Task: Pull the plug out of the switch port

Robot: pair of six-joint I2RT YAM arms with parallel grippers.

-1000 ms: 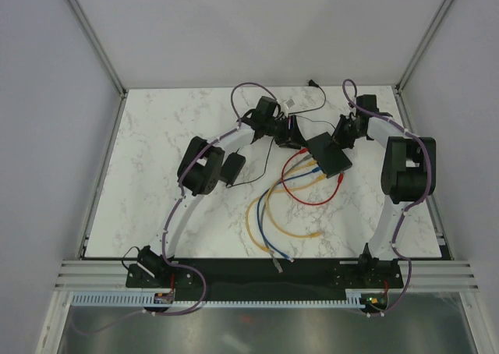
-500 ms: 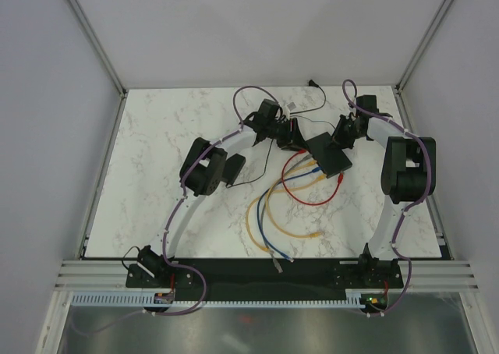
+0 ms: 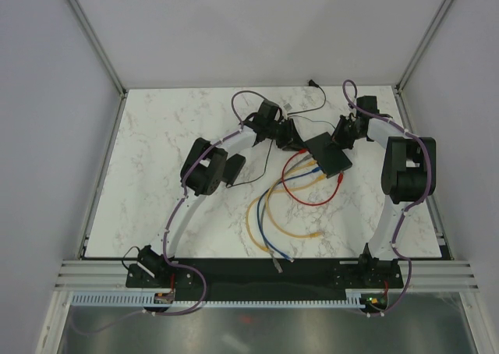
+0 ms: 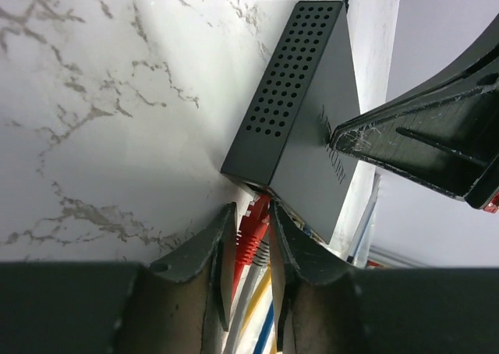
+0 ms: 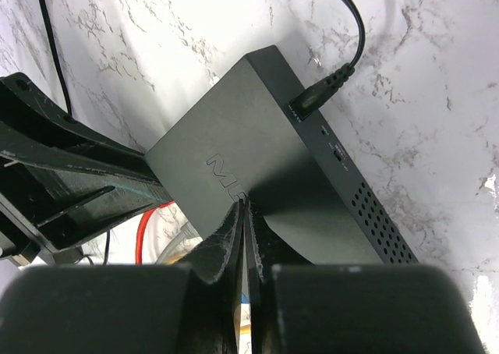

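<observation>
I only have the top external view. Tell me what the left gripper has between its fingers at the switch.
Observer: In the left wrist view, the left gripper straddles the red plug at the switch port edge. I can't confirm a firm clamp.
Operator: Report the right gripper.
Observer: The right gripper is shut, its tips resting on the switch's top.
Operator: Check the switch's far side.
Observer: A black cable plug is seated there.
</observation>
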